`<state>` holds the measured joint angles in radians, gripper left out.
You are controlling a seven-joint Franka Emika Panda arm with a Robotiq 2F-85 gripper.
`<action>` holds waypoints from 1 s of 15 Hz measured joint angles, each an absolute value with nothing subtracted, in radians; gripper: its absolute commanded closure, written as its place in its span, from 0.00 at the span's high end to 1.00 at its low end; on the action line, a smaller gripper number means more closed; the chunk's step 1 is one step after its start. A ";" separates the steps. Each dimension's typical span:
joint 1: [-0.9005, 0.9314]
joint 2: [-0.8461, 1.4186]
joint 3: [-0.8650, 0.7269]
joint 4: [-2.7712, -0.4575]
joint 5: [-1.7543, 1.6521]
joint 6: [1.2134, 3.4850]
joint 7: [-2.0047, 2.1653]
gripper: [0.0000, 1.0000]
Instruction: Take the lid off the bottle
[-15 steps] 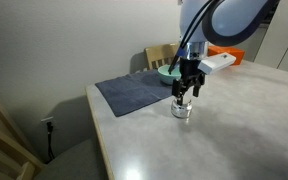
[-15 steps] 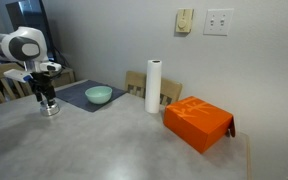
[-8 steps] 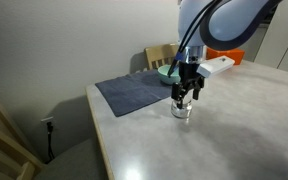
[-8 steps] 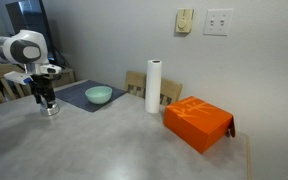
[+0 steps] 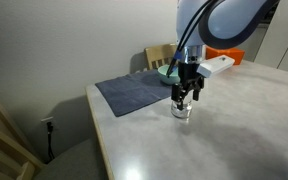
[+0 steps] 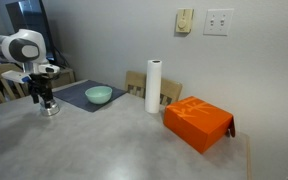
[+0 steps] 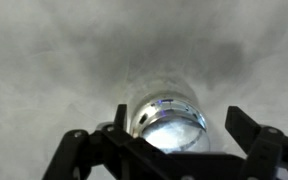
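Black end effector (image 5: 186, 96) spread wide, pointing down, close above short squat silvery glass bottle (image 5: 182, 111); holds nothing. Flat round shiny lid (image 7: 170, 116) sits on bottle, between fingers in wrist view. Bottle stands on grey surface (image 5: 239, 130), beside dark grey cloth (image 5: 134, 93); teal bowl (image 6: 98, 95) on cloth.

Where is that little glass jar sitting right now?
In both exterior views the bottle stands on the grey table, directly below the open gripper, beside the dark cloth that holds the teal bowl.
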<state>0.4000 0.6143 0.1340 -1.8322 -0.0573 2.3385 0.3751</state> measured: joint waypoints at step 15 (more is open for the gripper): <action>0.389 0.614 0.136 -1.803 -0.058 2.317 0.286 1.00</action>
